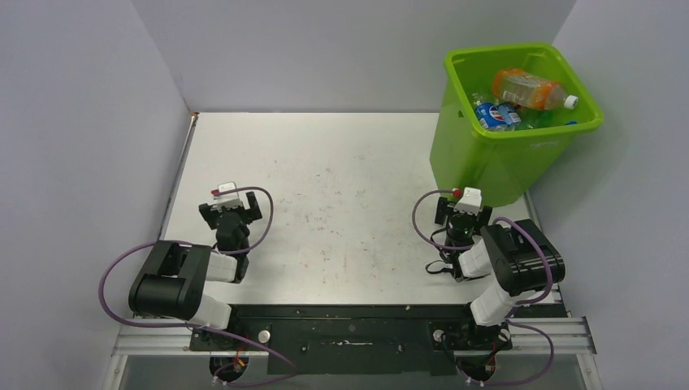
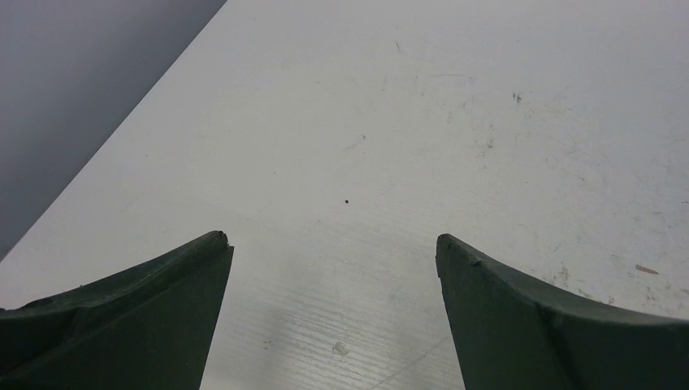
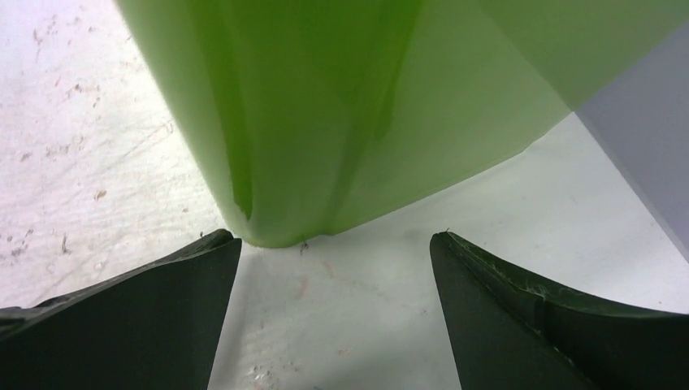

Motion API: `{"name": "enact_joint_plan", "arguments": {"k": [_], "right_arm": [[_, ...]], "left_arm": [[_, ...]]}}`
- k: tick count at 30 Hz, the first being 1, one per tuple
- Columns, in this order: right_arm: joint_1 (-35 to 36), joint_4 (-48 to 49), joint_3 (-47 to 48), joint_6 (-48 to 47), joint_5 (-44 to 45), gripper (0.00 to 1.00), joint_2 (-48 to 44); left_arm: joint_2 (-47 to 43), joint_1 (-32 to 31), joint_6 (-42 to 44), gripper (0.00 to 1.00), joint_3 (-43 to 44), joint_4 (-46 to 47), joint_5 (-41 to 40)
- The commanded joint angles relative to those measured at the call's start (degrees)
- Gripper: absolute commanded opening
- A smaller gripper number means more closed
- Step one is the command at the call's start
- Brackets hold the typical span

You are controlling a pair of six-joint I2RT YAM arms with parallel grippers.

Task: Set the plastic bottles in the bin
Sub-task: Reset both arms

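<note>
The lime-green bin (image 1: 487, 166) stands at the back right of the table. Inside it lie several plastic bottles: an orange-tinted one with a white cap (image 1: 528, 88) on top, a blue Pepsi-labelled one (image 1: 496, 115) and a green one (image 1: 536, 119) below. No bottle shows on the table. My left gripper (image 1: 230, 199) is open and empty over the left part of the table; in the left wrist view (image 2: 333, 240) only bare table lies between its fingers. My right gripper (image 1: 463, 203) is open and empty just in front of the bin's base, which fills the upper part of the right wrist view (image 3: 325, 122).
The scuffed white table (image 1: 341, 195) is boxed in by grey walls at the left, back and right. The bin nearly touches the right wall. Purple cables loop beside both arms.
</note>
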Motion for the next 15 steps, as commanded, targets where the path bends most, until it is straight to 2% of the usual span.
{"name": "enact_joint_plan", "arguments": {"k": [1, 15], "right_arm": [[-1.9, 4.1, 2.5, 2.3, -1.5, 0.9, -0.7], [-2.5, 4.4, 2.5, 2.6, -1.6, 0.9, -0.8]], "left_arm": [[0.2, 0.4, -1.1, 0.96, 1.7, 2.0, 0.7], [0.2, 0.2, -0.9, 0.96, 1.7, 2.1, 0.6]]}}
